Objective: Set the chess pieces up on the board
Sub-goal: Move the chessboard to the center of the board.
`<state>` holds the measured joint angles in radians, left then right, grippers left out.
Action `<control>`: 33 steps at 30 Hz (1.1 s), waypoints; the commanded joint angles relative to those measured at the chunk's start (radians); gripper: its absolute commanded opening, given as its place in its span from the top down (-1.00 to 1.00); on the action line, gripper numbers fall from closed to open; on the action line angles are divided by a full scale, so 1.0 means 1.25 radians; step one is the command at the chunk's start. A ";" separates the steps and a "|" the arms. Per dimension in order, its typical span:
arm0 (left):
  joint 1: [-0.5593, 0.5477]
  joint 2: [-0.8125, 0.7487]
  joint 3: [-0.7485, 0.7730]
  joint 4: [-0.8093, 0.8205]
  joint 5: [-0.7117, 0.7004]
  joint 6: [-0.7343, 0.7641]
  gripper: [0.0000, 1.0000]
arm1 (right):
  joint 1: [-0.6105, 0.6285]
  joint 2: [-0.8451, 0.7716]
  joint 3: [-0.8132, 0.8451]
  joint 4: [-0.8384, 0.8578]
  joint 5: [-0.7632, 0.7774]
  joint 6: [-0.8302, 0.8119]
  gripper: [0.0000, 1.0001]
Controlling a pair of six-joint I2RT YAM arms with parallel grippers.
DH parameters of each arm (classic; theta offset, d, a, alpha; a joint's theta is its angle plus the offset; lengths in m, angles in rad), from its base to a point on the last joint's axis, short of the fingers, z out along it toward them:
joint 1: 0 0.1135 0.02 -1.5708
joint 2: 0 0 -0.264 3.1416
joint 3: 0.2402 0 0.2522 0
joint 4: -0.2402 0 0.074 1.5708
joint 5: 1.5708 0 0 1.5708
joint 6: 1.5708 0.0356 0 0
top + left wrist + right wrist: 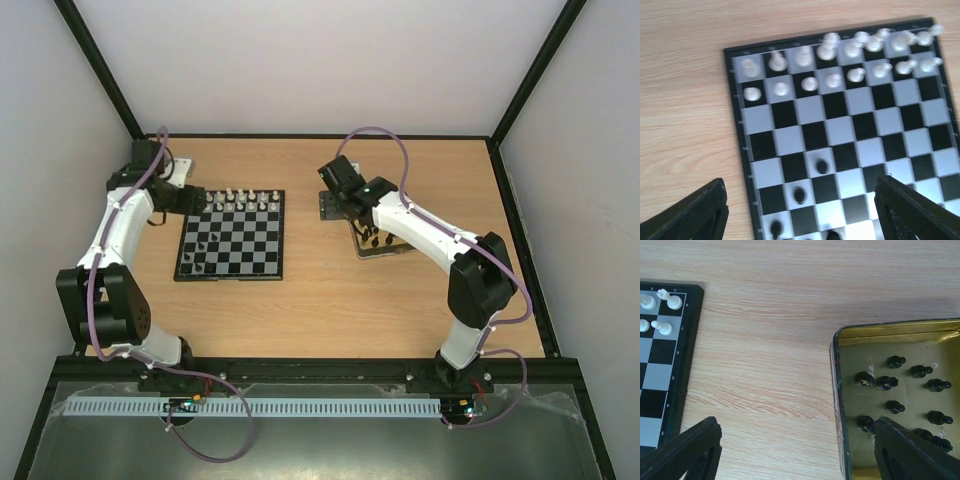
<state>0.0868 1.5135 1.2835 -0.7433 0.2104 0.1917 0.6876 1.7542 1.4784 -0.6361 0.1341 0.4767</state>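
Observation:
The board (250, 262) lies left of centre on the table and fills the left wrist view (840, 105). White chessmen (240, 198) stand in its two far rows and show in the left wrist view (832, 80). A few black chessmen (821, 166) stand on light squares near its left edge. My left gripper (190, 200) (800, 202) is open and empty above the board's left side. My right gripper (335, 203) (795, 440) is open and empty, straddling the left rim of the tin (837, 390). Several black chessmen (885, 382) stand inside the tin.
The yellow-lined metal tin (392, 252) sits right of the board under the right forearm. Bare wood (765, 365) separates the board's right edge (690, 340) from the tin. Black frame posts and white walls enclose the table.

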 commanded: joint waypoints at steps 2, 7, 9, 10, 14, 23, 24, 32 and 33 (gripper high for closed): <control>0.087 0.039 0.032 -0.037 -0.074 -0.004 -0.49 | 0.003 0.004 -0.017 -0.030 0.019 0.010 -0.61; 0.120 0.057 0.011 -0.026 -0.131 0.037 -0.39 | 0.003 -0.014 -0.074 -0.002 0.037 0.009 -0.61; 0.131 0.065 -0.002 -0.011 -0.151 0.054 -0.40 | 0.003 -0.016 -0.094 0.012 0.039 0.012 -0.61; 0.137 0.073 -0.009 -0.002 -0.163 0.062 -0.40 | 0.003 -0.012 -0.101 0.017 0.037 0.014 -0.61; 0.165 0.122 -0.007 0.022 -0.182 0.080 -0.43 | 0.003 0.011 -0.116 0.046 0.020 0.025 -0.61; 0.192 0.262 0.070 0.050 -0.182 0.084 -0.37 | 0.001 0.176 0.033 0.064 -0.057 0.046 -0.53; 0.191 0.278 0.080 0.053 -0.181 0.083 -0.37 | 0.001 0.187 0.047 0.061 -0.059 0.046 -0.52; 0.192 0.411 0.209 0.047 -0.162 0.064 -0.01 | 0.001 0.194 0.079 0.038 -0.042 0.035 -0.53; 0.190 0.428 0.221 0.047 -0.157 0.063 -0.02 | 0.001 0.191 0.076 0.037 -0.040 0.035 -0.53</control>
<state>0.3222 1.9896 1.4944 -0.6785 -0.0063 0.2794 0.6876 2.0178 1.5494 -0.5629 0.0639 0.5217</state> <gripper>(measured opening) 0.511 0.761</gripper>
